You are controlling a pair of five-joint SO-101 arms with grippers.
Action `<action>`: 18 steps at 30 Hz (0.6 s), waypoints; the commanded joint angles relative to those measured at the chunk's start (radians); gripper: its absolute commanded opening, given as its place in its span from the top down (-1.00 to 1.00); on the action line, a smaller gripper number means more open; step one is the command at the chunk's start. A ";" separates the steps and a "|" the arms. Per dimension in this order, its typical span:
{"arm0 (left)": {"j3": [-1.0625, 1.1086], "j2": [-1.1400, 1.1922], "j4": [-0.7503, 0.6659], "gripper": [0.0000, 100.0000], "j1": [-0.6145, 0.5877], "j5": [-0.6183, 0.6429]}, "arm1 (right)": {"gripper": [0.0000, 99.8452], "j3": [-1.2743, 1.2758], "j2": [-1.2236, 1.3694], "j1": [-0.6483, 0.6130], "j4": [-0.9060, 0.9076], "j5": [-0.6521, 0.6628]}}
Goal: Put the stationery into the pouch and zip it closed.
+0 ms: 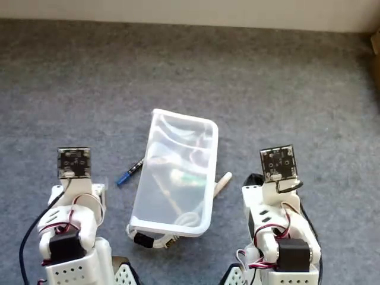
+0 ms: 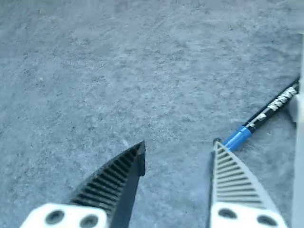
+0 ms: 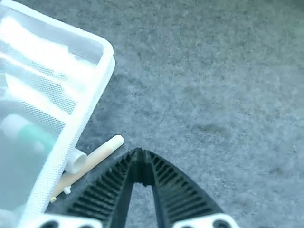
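A clear mesh pouch (image 1: 177,173) with white edging lies in the middle of the grey carpet, with a green-tipped item (image 1: 185,177) showing inside. A black pen with a blue end (image 1: 129,172) lies against the pouch's left side; its blue end (image 2: 236,138) sits just beyond my left gripper (image 2: 178,147), which is open over bare carpet. A cream pen (image 1: 221,185) lies at the pouch's right side. My right gripper (image 3: 141,153) is shut, its tips beside that cream pen (image 3: 92,161) and the pouch edge (image 3: 80,128).
Both arm bases (image 1: 71,237) (image 1: 279,237) stand at the near edge, one on each side of the pouch. A black zipper tab (image 1: 142,240) sticks out at the pouch's near corner. Grey carpet (image 1: 190,71) stretches far beyond the pouch.
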 commanded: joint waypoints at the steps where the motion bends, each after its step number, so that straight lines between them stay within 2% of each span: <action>1: -0.008 0.012 0.017 0.51 0.156 -0.092 | 0.99 -0.035 0.012 -0.044 0.008 -0.054; 5: -0.012 0.012 0.063 0.50 0.274 -0.129 | 0.99 -0.021 0.012 -0.053 -0.002 -0.081; 9: -0.013 0.013 0.086 0.50 0.329 -0.178 | 0.99 0.022 0.012 -0.051 -0.041 -0.107; 13: -0.045 0.013 0.104 0.50 0.392 -0.176 | 0.99 0.097 0.012 -0.001 -0.107 -0.160; 18: -0.051 0.013 0.097 0.49 0.562 -0.121 | 0.99 0.128 0.012 0.077 -0.134 -0.166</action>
